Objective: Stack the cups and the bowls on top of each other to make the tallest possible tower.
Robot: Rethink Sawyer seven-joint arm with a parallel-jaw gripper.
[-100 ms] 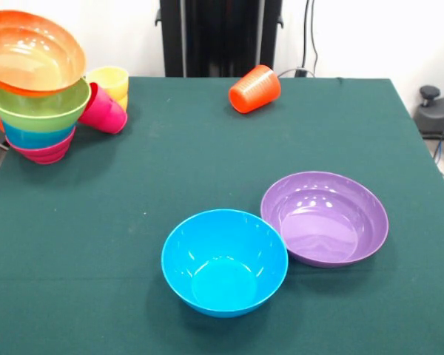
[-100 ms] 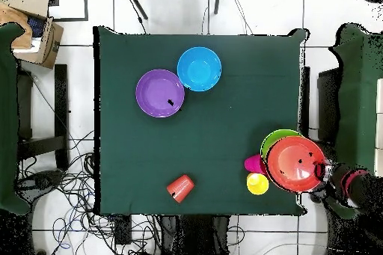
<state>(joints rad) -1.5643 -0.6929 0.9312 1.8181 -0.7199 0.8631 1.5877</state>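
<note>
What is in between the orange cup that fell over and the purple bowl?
Nothing. Between the orange cup and the purple bowl there is only bare green tablecloth, in both the front and overhead views.

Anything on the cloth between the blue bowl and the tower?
Nothing visible. Open green cloth lies between the blue bowl and the tower. The purple bowl touches its other side; the orange cup lies well off that line.

The blue bowl and purple bowl are glossy, smooth plastic. The orange cup is ridged plastic. Matt green cloth covers the desk.
</note>
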